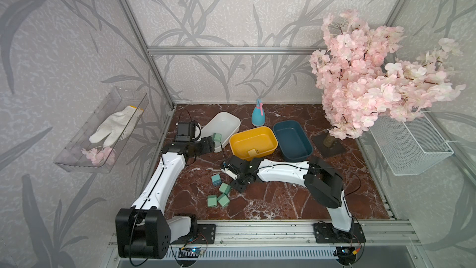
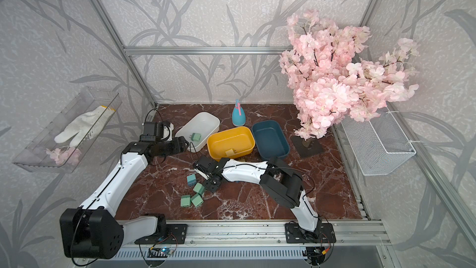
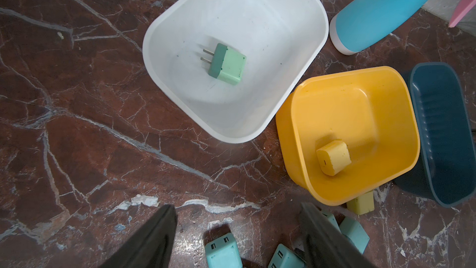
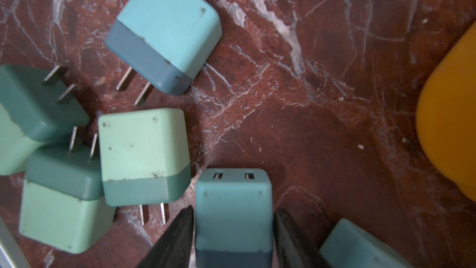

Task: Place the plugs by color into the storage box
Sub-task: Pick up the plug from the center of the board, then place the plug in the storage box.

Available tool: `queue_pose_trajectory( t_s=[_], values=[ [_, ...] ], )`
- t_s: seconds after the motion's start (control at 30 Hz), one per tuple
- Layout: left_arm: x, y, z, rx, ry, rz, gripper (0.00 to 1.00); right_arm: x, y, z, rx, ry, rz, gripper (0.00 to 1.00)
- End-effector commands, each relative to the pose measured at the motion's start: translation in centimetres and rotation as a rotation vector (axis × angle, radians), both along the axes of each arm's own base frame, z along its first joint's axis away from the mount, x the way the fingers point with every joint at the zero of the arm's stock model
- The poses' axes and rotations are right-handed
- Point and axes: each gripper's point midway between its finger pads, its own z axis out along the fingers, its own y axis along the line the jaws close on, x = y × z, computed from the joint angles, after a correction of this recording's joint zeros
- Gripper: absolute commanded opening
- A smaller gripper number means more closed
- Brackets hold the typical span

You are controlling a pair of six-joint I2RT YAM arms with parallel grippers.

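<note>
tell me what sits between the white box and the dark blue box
The yellow box, holding one yellow plug; both top views show it.

teal plug (image 4: pixel 233 202), sockets outward, clamped in the right end effector (image 4: pixel 235 211); mint plugs (image 4: pixel 144 155) cluster beside it.

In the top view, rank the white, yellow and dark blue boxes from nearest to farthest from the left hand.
1. White box, back left: the left hand sits at its near rim.
2. Yellow box, in the middle.
3. Dark blue box, farthest, on the right.
</note>
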Motion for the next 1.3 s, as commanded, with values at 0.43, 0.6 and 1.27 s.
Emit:
queue_pose_trajectory(
  t_s=[0.43,0.6,1.27],
  values=[
    [0.1,-0.1,-0.7,-0.026,0.020,0.004,0.78,-0.4,0.0,0.5,-0.015,-0.014,0.007,0.45],
    [0.0,-0.9,-0.5,-0.058,0.015,-0.024,0.78,-0.5,0.1,3.4,0.039,-0.033,0.005,0.43],
    [-1.6,-6.2,2.5,0.124,-0.149,-0.283,0.77,5.3,-10.8,15.0,0.165,-0.184,-0.294,0.44]
  ],
)
